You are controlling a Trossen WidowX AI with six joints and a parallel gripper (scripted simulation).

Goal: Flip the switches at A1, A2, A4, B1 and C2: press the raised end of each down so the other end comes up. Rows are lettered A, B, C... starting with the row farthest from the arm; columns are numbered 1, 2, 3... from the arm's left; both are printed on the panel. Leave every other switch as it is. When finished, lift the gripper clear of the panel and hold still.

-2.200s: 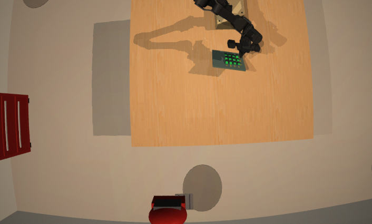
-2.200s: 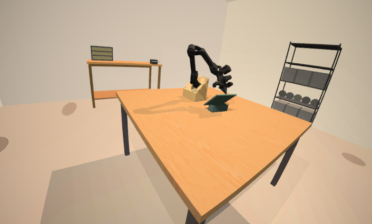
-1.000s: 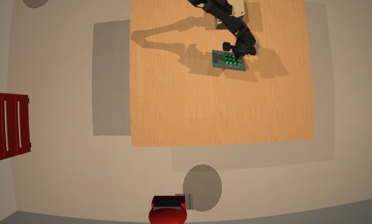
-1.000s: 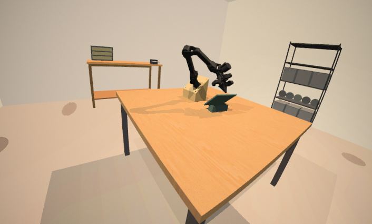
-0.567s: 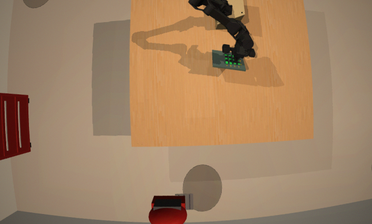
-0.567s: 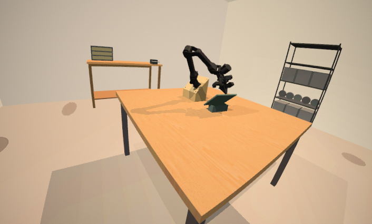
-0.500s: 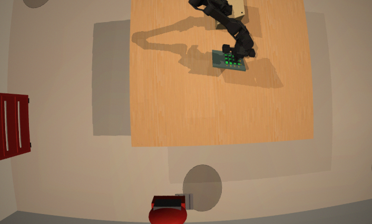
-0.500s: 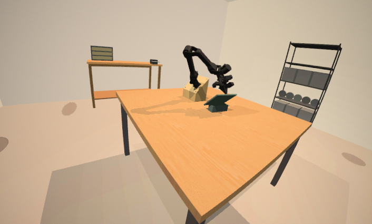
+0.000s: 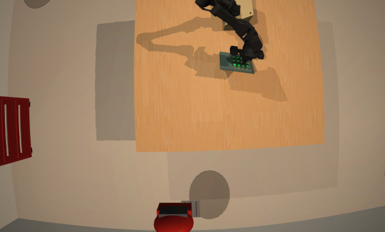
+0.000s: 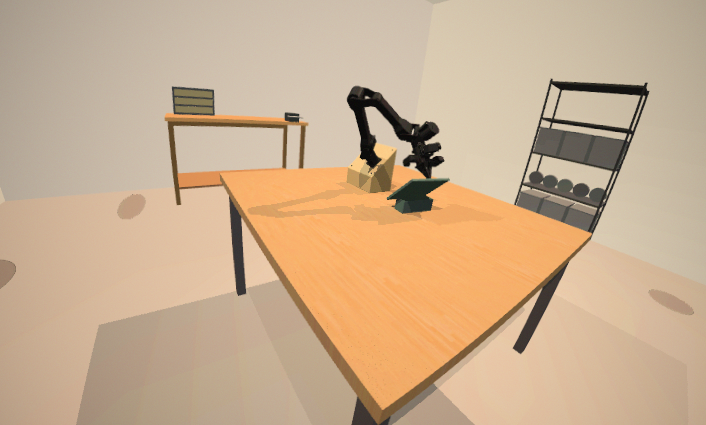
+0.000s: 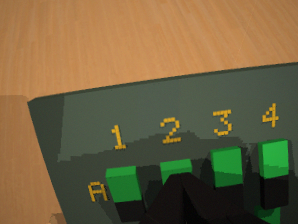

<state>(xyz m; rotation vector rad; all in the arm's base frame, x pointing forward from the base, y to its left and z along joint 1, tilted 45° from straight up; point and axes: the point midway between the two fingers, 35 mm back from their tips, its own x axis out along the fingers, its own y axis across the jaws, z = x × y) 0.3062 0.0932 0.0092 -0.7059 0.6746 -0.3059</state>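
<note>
The dark green panel [image 9: 225, 61] [image 10: 420, 188] [image 11: 90, 120] stands tilted on its base. My gripper [image 9: 244, 61] [image 10: 428, 175] [image 11: 180, 181] is shut and empty, its tips at switch A2 [image 11: 176, 168] in the wrist view. They hide A2's lower half; I cannot tell whether they touch it. Switch A1 [image 11: 125, 189], switch A3 [image 11: 227, 167] and switch A4 [image 11: 274, 160] show green far halves and black near halves. A4 shows a wider pale green edge strip than A1. Rows below A are mostly hidden or out of the wrist view.
The panel stands on the wooden table [image 9: 181, 109] [image 10: 364, 274]. The arm's tan mounting block [image 9: 245, 3] [image 10: 386, 160] is behind it. A shelf rack [image 10: 593, 122], a side bench [image 10: 234, 119] and a red cabinet [image 9: 24, 126] stand away from the table.
</note>
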